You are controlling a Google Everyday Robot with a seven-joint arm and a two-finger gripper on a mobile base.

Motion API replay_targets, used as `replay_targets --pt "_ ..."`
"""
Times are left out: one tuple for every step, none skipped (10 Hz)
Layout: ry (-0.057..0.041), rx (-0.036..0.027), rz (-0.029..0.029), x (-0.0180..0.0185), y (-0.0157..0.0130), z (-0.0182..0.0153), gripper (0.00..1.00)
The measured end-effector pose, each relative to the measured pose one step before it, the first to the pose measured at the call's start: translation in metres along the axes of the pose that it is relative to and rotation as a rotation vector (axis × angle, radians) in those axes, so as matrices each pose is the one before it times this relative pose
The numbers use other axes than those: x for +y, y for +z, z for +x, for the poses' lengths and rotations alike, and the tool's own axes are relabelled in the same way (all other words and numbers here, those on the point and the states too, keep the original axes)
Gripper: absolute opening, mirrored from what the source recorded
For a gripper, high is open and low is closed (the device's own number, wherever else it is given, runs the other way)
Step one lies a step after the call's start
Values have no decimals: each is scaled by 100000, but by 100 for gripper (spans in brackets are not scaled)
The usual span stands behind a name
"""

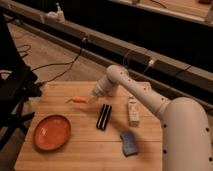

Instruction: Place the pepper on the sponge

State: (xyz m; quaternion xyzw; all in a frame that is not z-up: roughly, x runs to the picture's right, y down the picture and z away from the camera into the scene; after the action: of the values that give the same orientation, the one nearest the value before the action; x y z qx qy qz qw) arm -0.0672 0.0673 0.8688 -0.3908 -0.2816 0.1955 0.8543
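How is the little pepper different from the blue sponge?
The pepper is orange-red; the sponge is blue. The pepper is thin and pointy; the sponge is a wider, blocky rectangle. The pepper is over the far side of the table, held in the robot's hand; the sponge lies at the near side, away from the hand. Both are small, but only the sponge rests on the wooden table.

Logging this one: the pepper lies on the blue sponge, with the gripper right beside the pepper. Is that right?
Not quite. The camera view shows the pepper held above the bare wooden table, well apart from the blue sponge. And the gripper is not just beside the pepper but holding it.
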Motion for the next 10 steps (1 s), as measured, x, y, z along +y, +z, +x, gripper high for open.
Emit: replay_targets --pt "-105 3144 -996 82 -1903 1427 0" --pt "1181 2450 1329 -283 -1689 1215 0" --pt "3252 2585 2706 -439 -1954 1425 0" --pt "3317 2447 2792 -224 -1680 1279 0" --pt "3242 2511 2837 -66 -1618 1177 0" --pt "3009 2248 2226 130 -1350 1173 0" --pt "3264 2063 1845 385 -1293 1296 0" --pt "3139 1197 1164 605 -1000 1149 0" --pt "3000 -218 491 573 -558 799 0" --pt "1055 -102 133 246 -179 249 0"
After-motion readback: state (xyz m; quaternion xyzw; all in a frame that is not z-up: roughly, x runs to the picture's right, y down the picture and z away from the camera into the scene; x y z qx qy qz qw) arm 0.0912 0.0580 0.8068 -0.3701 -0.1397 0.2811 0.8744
